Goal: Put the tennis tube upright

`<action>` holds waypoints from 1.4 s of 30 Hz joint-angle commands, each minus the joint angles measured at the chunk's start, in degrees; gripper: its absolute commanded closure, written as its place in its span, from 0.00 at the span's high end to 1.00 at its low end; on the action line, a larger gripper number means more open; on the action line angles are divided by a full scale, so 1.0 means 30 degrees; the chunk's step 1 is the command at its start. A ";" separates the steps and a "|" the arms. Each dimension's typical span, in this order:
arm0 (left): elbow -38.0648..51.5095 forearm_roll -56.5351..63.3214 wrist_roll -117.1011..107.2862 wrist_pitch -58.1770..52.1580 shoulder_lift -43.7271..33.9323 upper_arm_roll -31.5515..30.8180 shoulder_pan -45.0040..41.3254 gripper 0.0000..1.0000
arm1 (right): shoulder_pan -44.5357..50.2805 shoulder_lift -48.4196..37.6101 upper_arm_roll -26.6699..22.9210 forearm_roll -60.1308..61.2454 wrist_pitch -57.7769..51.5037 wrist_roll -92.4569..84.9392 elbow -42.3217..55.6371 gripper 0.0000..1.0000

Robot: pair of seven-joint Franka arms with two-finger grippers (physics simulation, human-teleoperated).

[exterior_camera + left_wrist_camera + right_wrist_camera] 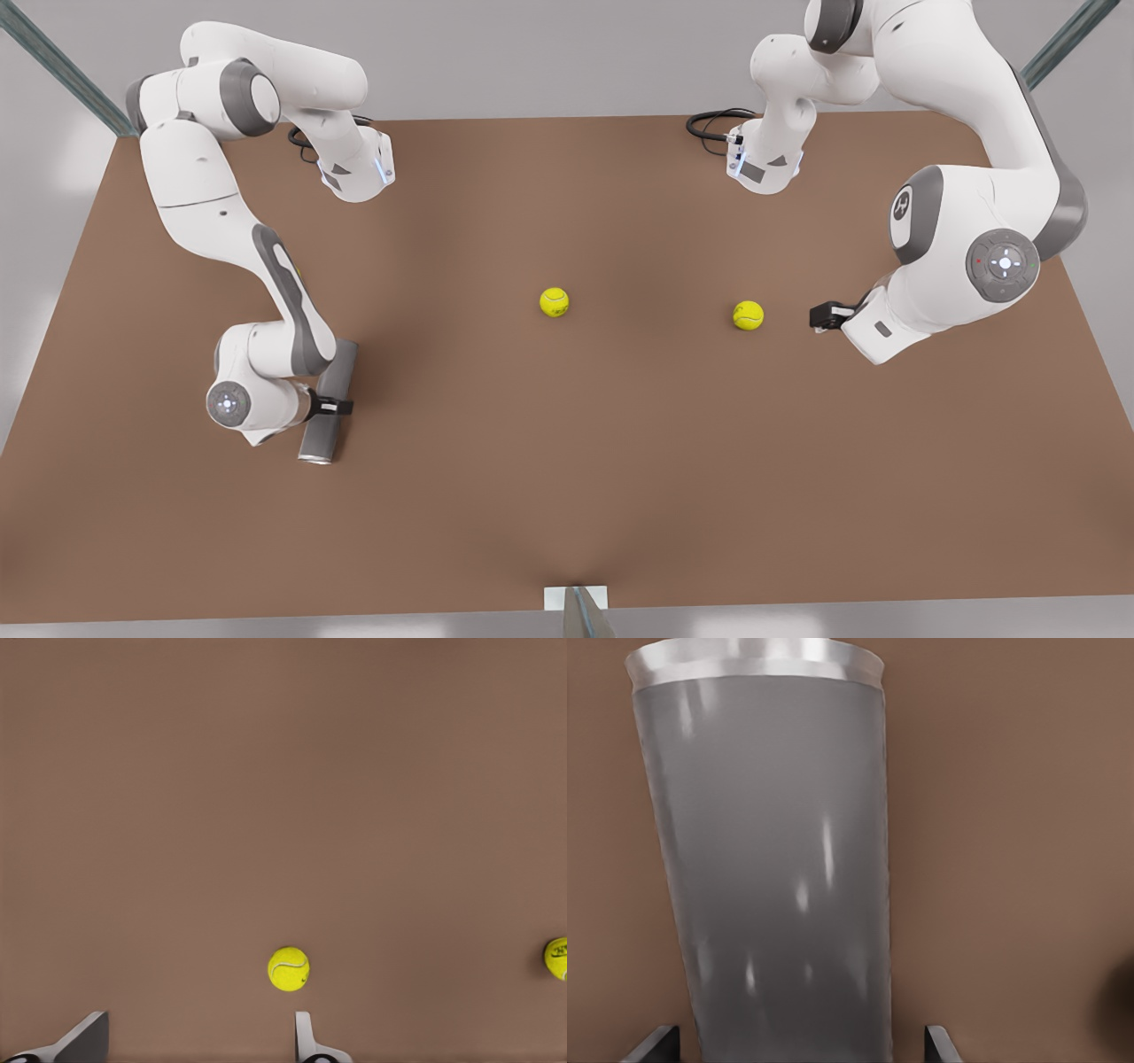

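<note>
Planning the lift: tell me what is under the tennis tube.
The tennis tube lies flat on the brown table, which is bare beside it; the strip beneath it is hidden. The right gripper straddles it, open; the left gripper waits, open, by a tennis ball.

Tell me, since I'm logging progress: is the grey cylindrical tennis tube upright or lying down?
Lying down. The grey cylindrical tennis tube rests lengthwise on the brown table, with the right gripper astride its middle.

Tube [326, 403]: laid flat on the table [567, 496], straddled by the right gripper [331, 407].
Left gripper [819, 316]: held beside a ball [748, 315].
</note>
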 commanded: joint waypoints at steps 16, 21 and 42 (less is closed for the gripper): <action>-0.0205 0.0000 0.0000 0.0000 0.0121 0.0001 -0.0001 1.00 | 0.0059 0.0566 -0.0234 0.0000 -0.0647 -0.0002 0.0059 0.91; -0.0205 -0.0001 0.0000 -0.0059 0.0121 0.0001 -0.0001 1.00 | 0.0059 0.0595 -0.0234 0.0000 -0.0647 0.0027 0.0117 0.78; -0.0351 -0.0030 -0.0029 -0.0059 0.0121 0.0001 -0.0030 1.00 | 0.0088 0.0625 -0.0176 0.0000 -0.0793 -0.0266 0.0410 0.81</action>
